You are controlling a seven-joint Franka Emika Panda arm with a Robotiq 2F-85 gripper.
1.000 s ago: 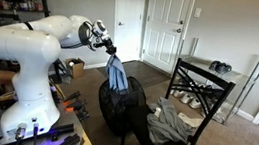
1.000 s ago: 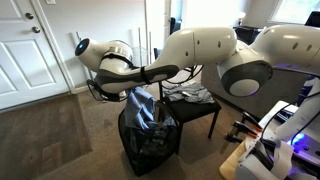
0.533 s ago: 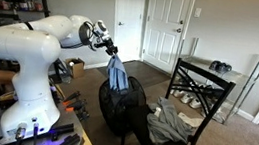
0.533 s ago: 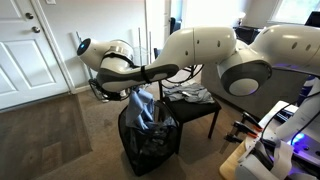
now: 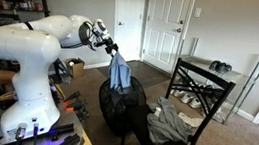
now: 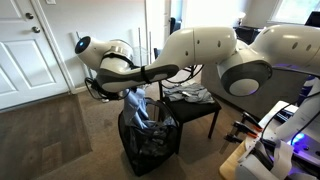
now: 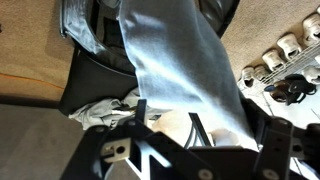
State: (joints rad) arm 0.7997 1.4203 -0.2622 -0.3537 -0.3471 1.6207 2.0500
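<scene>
The gripper (image 5: 109, 48) hangs above the hamper (image 5: 116, 116), just over its rim on the side toward the robot's base. A blue-grey cloth (image 5: 119, 74) drops from the fingertips in a long loose fold, and its lower end reaches down to the hamper's open top. In an exterior view the same cloth (image 6: 143, 108) hangs from the gripper (image 6: 129, 92) and falls into the mouth of the hamper (image 6: 150, 152), where more blue fabric lies bunched.

In the wrist view the cloth (image 7: 180, 60) fills the middle of the frame, running from between the fingers out over the hamper's dark wall (image 7: 95, 80). The two fingers (image 7: 140, 112) show as dark bars on either side of the fabric. The jaws stand wide apart and no longer pinch it.

Pale clothing (image 7: 105, 112) lies low in the hamper beside the hanging cloth. A black chair (image 5: 203, 92) stands just beside the hamper, on the side away from the robot's base, and a heap of grey clothes (image 5: 169, 124) rests on its seat. Beyond the chair from the hamper stands a rack (image 5: 220, 76), and the wrist view shows white shoes (image 7: 283, 52) there. White doors (image 5: 166, 27) close the wall behind the hamper.
</scene>
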